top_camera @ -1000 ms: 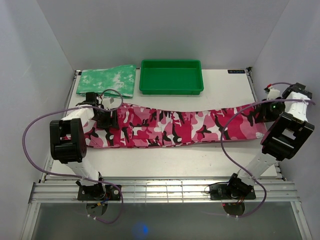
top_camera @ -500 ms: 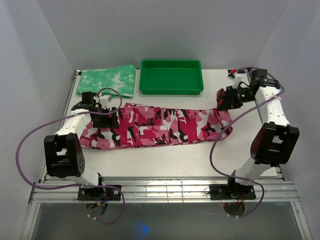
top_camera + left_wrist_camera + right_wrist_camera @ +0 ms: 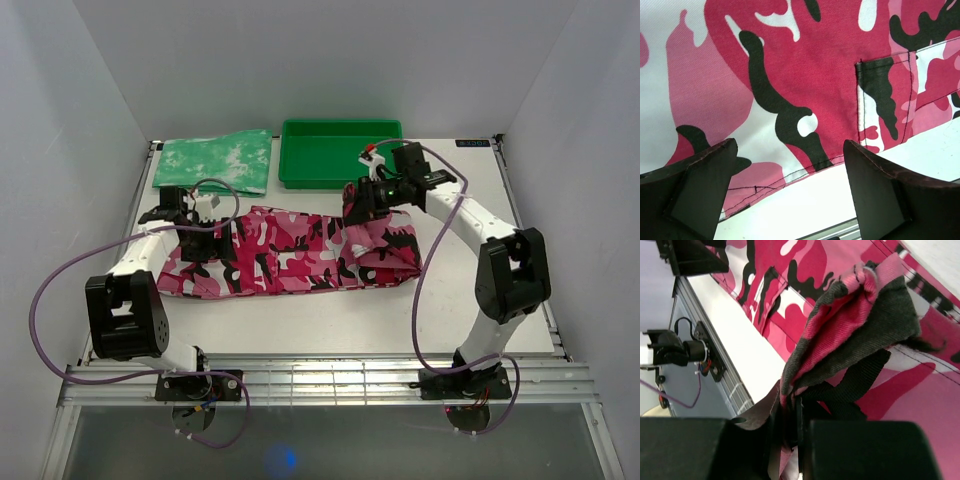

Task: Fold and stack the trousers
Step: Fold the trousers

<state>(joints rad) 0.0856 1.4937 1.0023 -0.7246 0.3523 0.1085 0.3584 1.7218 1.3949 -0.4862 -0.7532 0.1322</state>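
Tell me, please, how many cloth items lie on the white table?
2: the pink, white and black camouflage trousers across the table's middle, and the folded mottled green-and-white cloth at its far left corner.

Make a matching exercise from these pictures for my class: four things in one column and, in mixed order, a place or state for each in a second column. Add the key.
Column 1
1. left gripper
2. right gripper
3. green tray
4. green-and-white cloth

Column 2
A. shut on an end of the trousers, holding it above the rest
B. folded, at the far left corner of the table
C. open, over the left part of the trousers
D. at the far edge, behind the trousers

Pairs: 1-C, 2-A, 3-D, 4-B
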